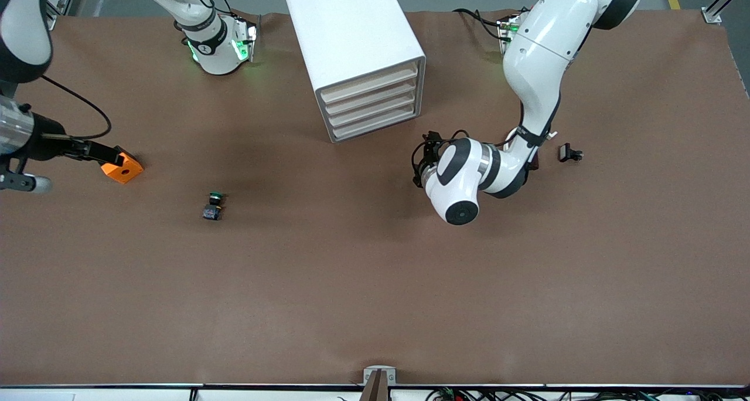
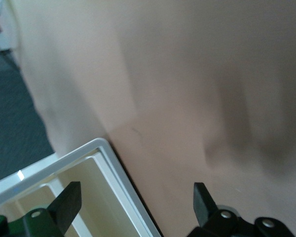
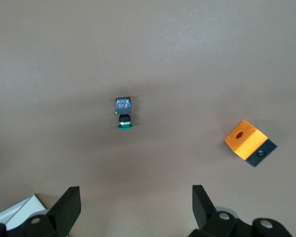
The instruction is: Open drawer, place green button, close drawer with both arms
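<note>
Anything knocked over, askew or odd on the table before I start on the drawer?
The button lies tipped on its side on the table, green cap pointing sideways. The cabinet sits turned at an angle, its drawers shut. Nothing looks spilled or damaged.

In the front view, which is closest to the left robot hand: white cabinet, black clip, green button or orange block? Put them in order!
From the left end effector:
1. White cabinet, right beside it.
2. Black clip, toward the left arm's end.
3. Green button, toward the right arm's end.
4. Orange block, farthest toward that end.
</note>
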### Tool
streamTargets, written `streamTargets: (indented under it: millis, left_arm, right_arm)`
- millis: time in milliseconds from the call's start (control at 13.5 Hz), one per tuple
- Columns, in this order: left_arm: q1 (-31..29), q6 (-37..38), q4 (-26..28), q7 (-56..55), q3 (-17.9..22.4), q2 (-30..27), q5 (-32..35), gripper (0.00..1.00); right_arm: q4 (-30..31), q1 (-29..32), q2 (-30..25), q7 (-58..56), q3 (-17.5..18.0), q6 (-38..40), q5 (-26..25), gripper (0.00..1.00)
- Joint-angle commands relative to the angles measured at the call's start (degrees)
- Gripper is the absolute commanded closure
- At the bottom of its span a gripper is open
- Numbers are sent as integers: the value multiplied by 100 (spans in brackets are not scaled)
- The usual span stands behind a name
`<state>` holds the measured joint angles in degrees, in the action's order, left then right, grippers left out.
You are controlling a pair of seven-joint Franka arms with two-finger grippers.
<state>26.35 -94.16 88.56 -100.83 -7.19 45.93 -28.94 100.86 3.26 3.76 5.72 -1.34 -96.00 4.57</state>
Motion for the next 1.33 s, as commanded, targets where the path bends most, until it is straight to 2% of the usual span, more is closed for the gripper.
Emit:
streamTargets:
  millis: [0,296,518,814,1036,1258]
  left_arm:
    - [-24,590,-137,-427,7,126,-436,0]
    - [-42,1232,-137,-981,7,170,-1060,0]
    - [-33,1409,-146,-1245,7,276,-1385,0]
    - [2,1427,-146,-1421,7,381,-1588,0]
    - [19,1427,-137,-1720,7,469,-1746,0]
    - [133,1427,-120,-1808,7,539,-1790,0]
  right_arm:
    - [574,-124,-121,349,-15,-593,44,0]
    - [1592,-142,-121,368,-7,-2006,44,0]
    - [2253,-238,-86,490,-7,-3018,44,0]
    - [2543,-633,318,1167,-15,-3879,35,0]
    - [2737,-783,730,1194,-15,-4644,27,0]
    - [2746,-783,1153,1194,-24,-4988,0,0]
